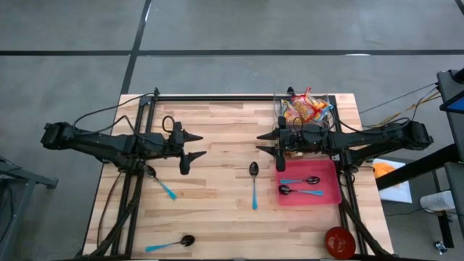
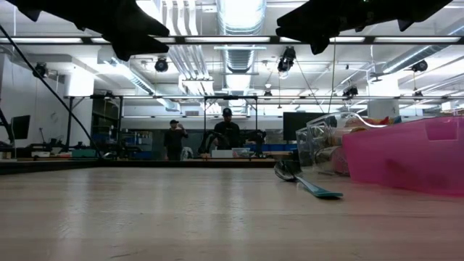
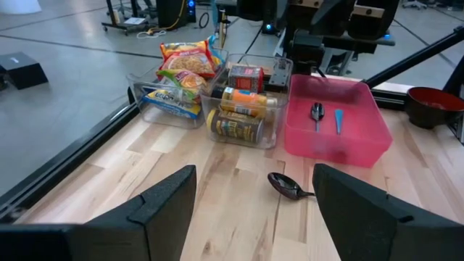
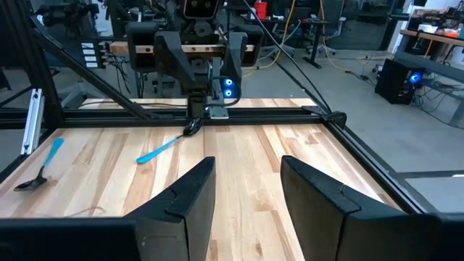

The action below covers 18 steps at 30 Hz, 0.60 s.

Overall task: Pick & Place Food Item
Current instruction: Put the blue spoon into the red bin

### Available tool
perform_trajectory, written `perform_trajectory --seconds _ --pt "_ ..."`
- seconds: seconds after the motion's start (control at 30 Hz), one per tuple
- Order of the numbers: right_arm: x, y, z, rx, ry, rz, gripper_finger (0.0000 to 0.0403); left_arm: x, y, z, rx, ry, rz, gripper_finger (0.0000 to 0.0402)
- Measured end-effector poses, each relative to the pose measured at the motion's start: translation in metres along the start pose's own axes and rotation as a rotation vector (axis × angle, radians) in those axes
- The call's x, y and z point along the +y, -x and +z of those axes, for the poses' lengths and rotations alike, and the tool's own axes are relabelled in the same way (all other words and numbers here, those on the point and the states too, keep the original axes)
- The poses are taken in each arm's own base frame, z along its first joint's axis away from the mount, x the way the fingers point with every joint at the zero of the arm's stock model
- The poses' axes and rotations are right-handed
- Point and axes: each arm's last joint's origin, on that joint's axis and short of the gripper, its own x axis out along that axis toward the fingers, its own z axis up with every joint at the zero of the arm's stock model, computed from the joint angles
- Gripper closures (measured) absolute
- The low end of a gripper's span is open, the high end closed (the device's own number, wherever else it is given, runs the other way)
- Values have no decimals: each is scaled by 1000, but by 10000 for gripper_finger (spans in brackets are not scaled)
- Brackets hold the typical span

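Observation:
Food packets (image 1: 308,109) stand in a clear bin (image 3: 163,98) at the table's far right. Beside it a second clear bin (image 3: 270,101) holds cans and jars (image 3: 238,116). My left gripper (image 1: 201,145) hangs open above the table's left middle, pointing toward the right, with nothing between its fingers (image 3: 254,170). My right gripper (image 1: 259,143) faces it from the right, just in front of the bins, raised off the table and open, its fingers (image 4: 248,161) holding nothing. Neither gripper touches any food item.
A pink tray (image 1: 330,190) at the right holds two spoons. More blue-handled spoons lie on the wood: one mid-table (image 1: 254,181), one at the left (image 1: 161,183), one near the front edge (image 1: 170,243). A red bowl (image 1: 339,241) sits at the near right corner.

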Motion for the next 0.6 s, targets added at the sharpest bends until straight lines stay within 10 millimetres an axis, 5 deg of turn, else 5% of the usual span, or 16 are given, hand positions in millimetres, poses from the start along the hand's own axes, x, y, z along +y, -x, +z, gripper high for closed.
perform_trajectory --seconds 0.33,0.6 --pt "0 0 0 -2 -6 1 247 1 0 -4 41 -14 7 121" --pt "0 0 0 0 -277 1 247 1 0 -10 97 -31 15 121"
